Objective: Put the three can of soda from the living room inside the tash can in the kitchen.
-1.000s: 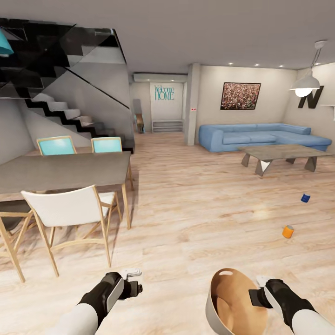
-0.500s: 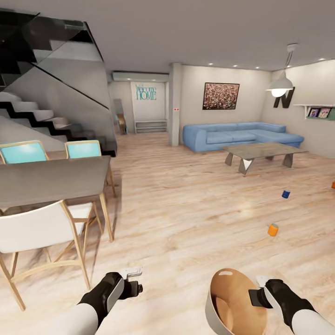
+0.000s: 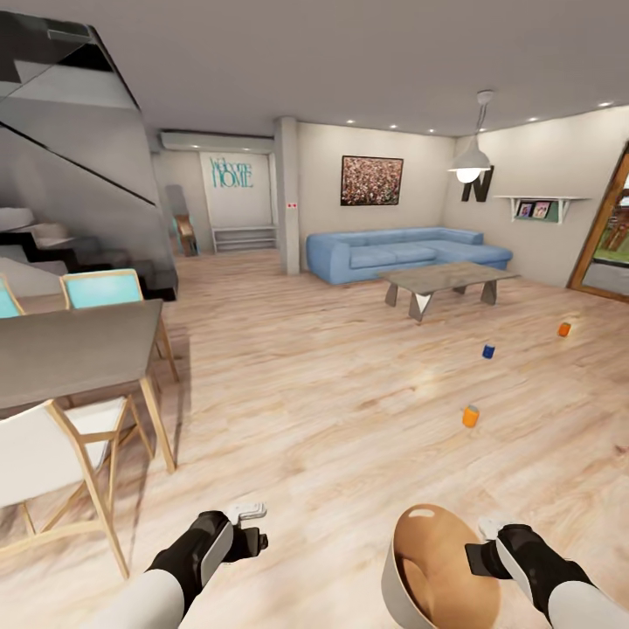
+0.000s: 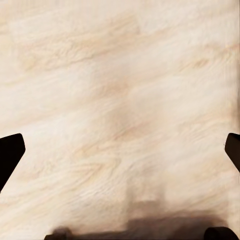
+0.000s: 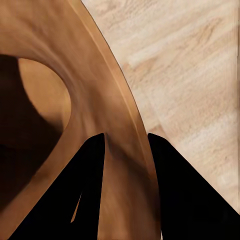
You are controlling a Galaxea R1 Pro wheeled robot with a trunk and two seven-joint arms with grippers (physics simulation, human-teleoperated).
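- Three soda cans at right of frame: orange (image 3: 471, 416), blue (image 3: 488, 351), orange (image 3: 564, 329) (all on floor).
- One trash can (image 3: 434, 577), rim pinched by the right gripper (image 3: 480, 556).
- Left gripper (image 3: 249, 522) spread wide, empty.

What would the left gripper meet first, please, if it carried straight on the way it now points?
Most likely the bare wood floor. The left wrist view looks along the open left gripper at plain planks with nothing between its fingers. How far off the floor lies is unclear.
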